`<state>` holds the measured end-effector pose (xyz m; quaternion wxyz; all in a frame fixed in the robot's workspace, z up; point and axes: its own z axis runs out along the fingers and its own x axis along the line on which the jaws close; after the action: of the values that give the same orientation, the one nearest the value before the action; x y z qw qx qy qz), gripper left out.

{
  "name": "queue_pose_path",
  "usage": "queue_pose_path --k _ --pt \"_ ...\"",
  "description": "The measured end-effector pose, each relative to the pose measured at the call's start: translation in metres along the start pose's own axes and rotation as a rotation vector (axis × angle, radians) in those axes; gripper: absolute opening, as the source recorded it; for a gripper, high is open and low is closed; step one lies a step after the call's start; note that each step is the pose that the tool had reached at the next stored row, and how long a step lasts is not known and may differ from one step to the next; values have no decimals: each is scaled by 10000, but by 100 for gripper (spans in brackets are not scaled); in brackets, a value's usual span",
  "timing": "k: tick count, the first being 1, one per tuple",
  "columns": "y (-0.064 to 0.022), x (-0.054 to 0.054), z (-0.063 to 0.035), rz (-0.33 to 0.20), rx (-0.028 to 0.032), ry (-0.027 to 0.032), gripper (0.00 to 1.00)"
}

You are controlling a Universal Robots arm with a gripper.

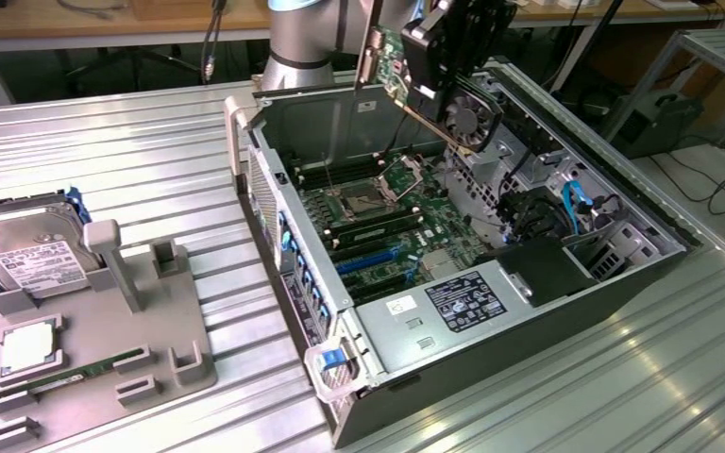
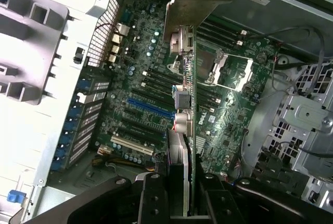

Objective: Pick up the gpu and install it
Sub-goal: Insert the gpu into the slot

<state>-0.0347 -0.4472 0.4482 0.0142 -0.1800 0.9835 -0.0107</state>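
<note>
1. Black fingers (image 2: 151,199) clamp the flat black gpu (image 1: 468,115) with a round fan above the open grey metal computer case (image 1: 325,109).
2. Tilted, it could miss the blue slot (image 2: 150,108) and scrape the green motherboard (image 2: 234,116).

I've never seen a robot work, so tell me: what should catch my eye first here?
An open computer case lies on the metal table, its green motherboard exposed. Above it, the gripper holds the gpu. A hard drive sits on a gray rack at the exterior view's left.
</note>
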Motion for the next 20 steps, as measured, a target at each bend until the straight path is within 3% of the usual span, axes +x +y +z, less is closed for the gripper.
queue_pose_path --k 20 --pt "0 0 0 -1064 -25 -28 28"
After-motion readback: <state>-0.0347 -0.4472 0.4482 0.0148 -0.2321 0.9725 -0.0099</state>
